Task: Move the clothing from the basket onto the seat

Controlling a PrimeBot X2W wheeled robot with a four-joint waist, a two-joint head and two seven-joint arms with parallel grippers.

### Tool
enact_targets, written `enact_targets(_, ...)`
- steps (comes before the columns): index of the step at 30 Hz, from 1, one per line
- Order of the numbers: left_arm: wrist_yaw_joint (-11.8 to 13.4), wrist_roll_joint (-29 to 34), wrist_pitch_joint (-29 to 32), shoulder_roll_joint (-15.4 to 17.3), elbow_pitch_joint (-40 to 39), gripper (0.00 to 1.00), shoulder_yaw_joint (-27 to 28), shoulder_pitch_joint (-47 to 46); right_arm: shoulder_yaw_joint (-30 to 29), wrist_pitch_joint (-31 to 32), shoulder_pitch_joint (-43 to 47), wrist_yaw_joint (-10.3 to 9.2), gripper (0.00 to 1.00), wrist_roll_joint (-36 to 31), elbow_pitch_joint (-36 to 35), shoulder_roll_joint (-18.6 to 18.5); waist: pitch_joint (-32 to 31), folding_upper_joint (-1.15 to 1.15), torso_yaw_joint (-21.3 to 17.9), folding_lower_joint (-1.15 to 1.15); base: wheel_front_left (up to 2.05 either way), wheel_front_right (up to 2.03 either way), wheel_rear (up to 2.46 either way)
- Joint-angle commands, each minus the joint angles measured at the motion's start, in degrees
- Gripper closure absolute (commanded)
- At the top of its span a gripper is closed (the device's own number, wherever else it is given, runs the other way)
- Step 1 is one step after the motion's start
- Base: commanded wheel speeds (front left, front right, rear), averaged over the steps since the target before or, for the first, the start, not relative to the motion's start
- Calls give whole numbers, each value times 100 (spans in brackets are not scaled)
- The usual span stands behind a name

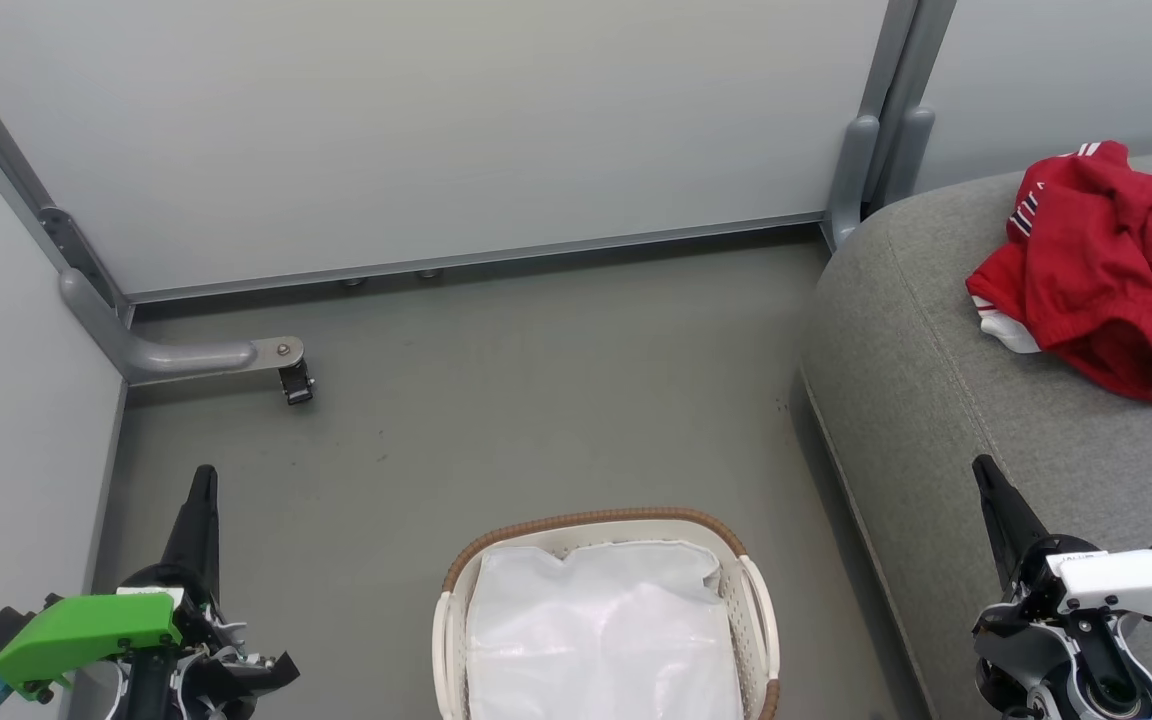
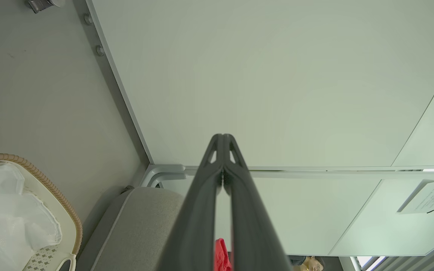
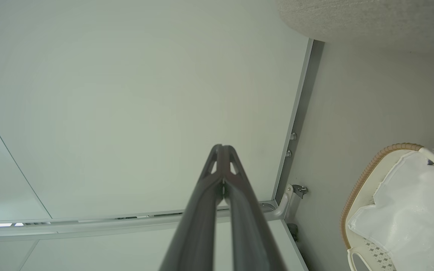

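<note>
Pale partition walls [image 1: 436, 130] and a grey floor [image 1: 536, 400] enclose the work area. In the head view, the basket [image 1: 596, 522] stands on the floor at 6 o'clock, showing its white liner [image 1: 601, 640] and no red fabric. The clothing [image 1: 1096, 270] lies in a crumpled heap on the seat [image 1: 936, 400] at 2 o'clock, well apart from the basket. The left pincer [image 1: 203, 480] at 8 o'clock and the right pincer [image 1: 984, 470] at 4 o'clock point up the view. Each has its fingers pressed together and holds nothing (both wrist views show the fingertips meeting).

Judgement: the transfer appears complete, so the step in hand is a check, not a grasp. Done well, it means:
- scanning the liner's folds for any red edge before stopping;
- leaving the liner in place, since it is not clothing;
- keeping the right pincer off the seat, so that the heap is neither snagged nor dragged toward the floor.
</note>
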Motion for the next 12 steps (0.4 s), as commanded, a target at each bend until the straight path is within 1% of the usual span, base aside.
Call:
enact_targets(1, -23, 17, 17, 15, -9, 100, 18, -65, -12, 14, -41, -2, 100, 22, -21, -32, 0, 0, 0, 0, 0, 0, 0)
enact_targets(12, -23, 21, 20, 13, -9, 100, 20, -65, -12, 14, -41, -2, 100, 22, -21, -32, 0, 0, 0, 0, 0, 0, 0)
